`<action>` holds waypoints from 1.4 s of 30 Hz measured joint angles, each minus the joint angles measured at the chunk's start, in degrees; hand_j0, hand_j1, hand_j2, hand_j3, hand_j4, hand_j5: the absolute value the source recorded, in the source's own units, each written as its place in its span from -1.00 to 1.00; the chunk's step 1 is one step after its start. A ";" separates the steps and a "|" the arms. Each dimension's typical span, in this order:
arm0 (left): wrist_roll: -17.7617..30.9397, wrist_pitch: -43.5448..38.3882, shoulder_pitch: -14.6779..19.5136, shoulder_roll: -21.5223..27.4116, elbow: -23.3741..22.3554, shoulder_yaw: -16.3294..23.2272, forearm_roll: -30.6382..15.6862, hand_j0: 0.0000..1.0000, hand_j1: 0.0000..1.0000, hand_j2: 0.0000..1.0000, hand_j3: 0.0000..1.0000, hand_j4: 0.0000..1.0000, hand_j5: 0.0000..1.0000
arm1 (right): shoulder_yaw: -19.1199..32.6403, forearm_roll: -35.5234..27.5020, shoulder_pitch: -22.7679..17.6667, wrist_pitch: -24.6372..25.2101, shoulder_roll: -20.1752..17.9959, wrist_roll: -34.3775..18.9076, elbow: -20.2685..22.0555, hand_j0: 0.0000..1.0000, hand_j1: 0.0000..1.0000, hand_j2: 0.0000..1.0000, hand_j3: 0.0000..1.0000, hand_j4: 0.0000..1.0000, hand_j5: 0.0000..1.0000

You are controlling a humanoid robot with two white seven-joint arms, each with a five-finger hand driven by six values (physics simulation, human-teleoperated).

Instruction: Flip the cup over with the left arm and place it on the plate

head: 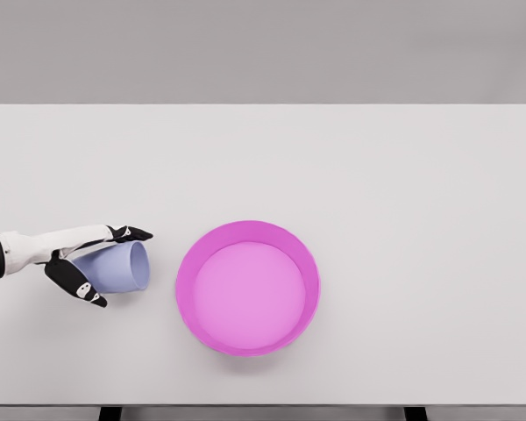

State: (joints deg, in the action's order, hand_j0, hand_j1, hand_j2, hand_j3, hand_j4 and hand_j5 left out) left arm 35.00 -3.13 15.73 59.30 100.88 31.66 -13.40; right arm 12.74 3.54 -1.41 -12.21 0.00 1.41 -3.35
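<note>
A pale lavender cup [118, 267] lies on its side on the white table, its open mouth facing right toward the plate. My left hand [101, 266] reaches in from the left edge and is open around the cup, with fingers [127, 233] over its top and the thumb [81, 285] under its lower side. The magenta plate [248, 287], a round dish with a raised rim, sits just right of the cup, a small gap between them. My right arm does not show.
The white table [377, 175] spans the view, with its front edge near the bottom of the picture and its far edge against a grey wall.
</note>
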 measured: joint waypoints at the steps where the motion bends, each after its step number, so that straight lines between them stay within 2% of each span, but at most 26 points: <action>1: 0.00 -0.01 0.00 -0.01 0.00 0.02 0.10 0.87 0.87 0.87 0.87 0.87 0.87 | 0.00 0.00 0.00 0.00 0.00 0.00 0.00 1.00 1.00 1.00 1.00 1.00 1.00; 3: 0.00 0.01 0.00 -0.02 0.00 0.05 0.27 0.75 0.75 0.75 0.75 0.75 0.75 | 0.00 0.00 0.00 0.00 0.00 0.00 0.00 1.00 1.00 1.00 1.00 1.00 1.00; 13: 0.00 0.82 0.00 -0.80 0.00 0.02 0.70 0.74 0.74 0.74 0.74 0.74 0.74 | 0.00 0.00 0.00 0.00 0.00 0.00 0.00 1.00 1.00 1.00 1.00 1.00 1.00; 16: 0.00 0.99 0.00 -0.98 0.01 0.11 0.67 0.55 0.55 0.55 0.55 0.55 0.55 | 0.00 0.00 0.00 0.00 0.00 0.00 0.00 1.00 1.00 1.00 1.00 1.00 1.00; 21: 0.00 1.07 0.00 -1.07 0.06 0.10 0.63 0.38 0.38 0.38 0.38 0.38 0.38 | 0.00 0.00 0.00 0.00 0.00 0.00 0.00 1.00 1.00 1.00 1.00 1.00 1.00; 32: 0.00 3.50 0.70 -1.10 0.28 -0.71 -0.20 0.44 0.44 0.44 0.44 0.44 0.44 | 0.00 0.00 0.00 0.00 0.00 0.00 0.00 1.00 1.00 1.00 1.00 1.00 1.00; 42: 0.01 9.59 1.58 -1.09 1.13 -1.25 -7.85 0.45 0.45 0.45 0.45 0.45 0.45 | 0.00 0.00 0.00 0.00 0.00 0.00 0.00 1.00 1.00 1.00 1.00 1.00 1.00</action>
State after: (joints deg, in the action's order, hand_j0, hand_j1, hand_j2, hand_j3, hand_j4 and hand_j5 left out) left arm 35.01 6.47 17.31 58.21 102.01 30.41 -21.25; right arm 12.74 3.53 -1.41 -12.21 0.00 1.41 -3.35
